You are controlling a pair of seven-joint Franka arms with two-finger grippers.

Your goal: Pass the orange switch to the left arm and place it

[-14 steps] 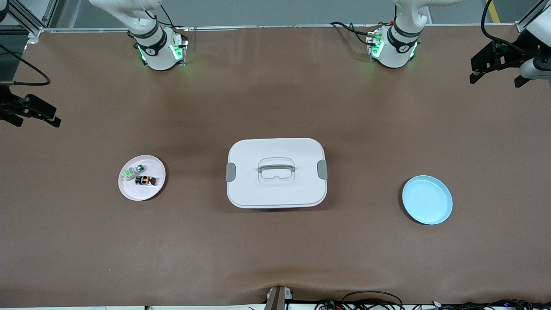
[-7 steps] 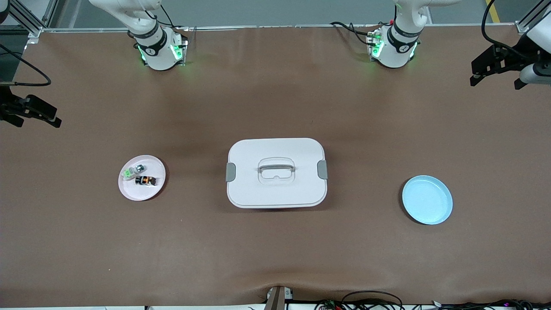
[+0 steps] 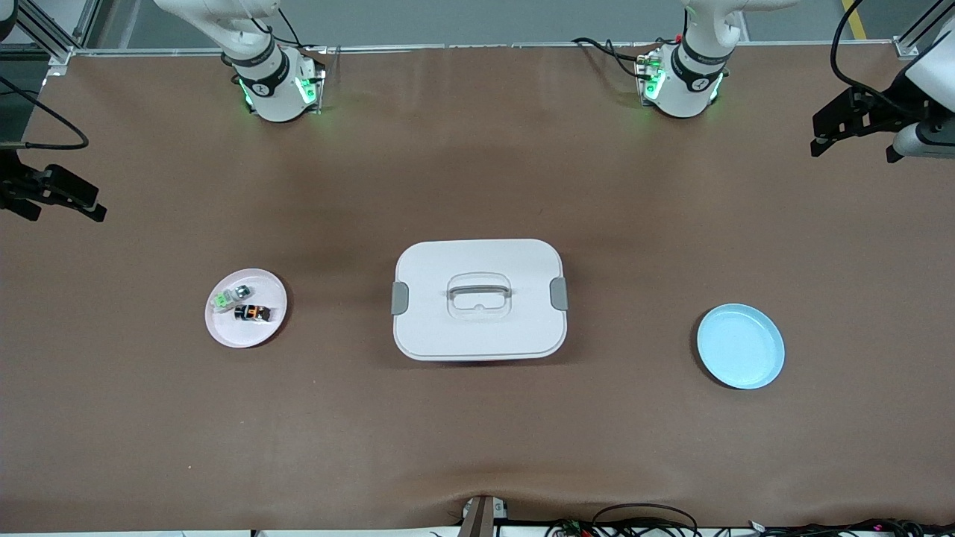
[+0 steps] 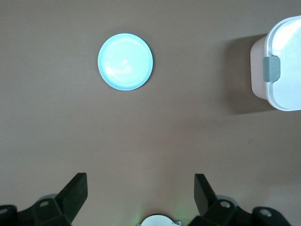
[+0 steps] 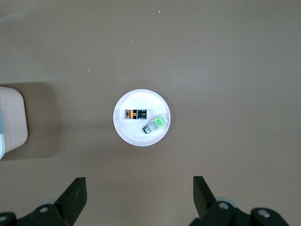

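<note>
Orange switch (image 3: pixel 252 312) sits on the pink plate (image 3: pixel 224 332) beside the green switch (image 3: pixel 230 297), toward the right arm's end of the counter (image 3: pixel 477 440). Box (image 3: pixel 478 299) mid-counter, blue plate (image 3: pixel 740 345) toward the left arm's end. Right claw (image 5: pixel 136 195) spread, high over the pink plate. Left claw (image 4: pixel 139 193) spread, up near the blue plate.

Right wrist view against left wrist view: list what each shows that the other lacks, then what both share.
Only the right wrist view: the pink plate carrying the orange switch and the green switch, with the open right gripper above.
Only the left wrist view: the empty blue plate, a grey clip on the box, and the open left gripper.
Both: the brown table and part of the white box.
</note>
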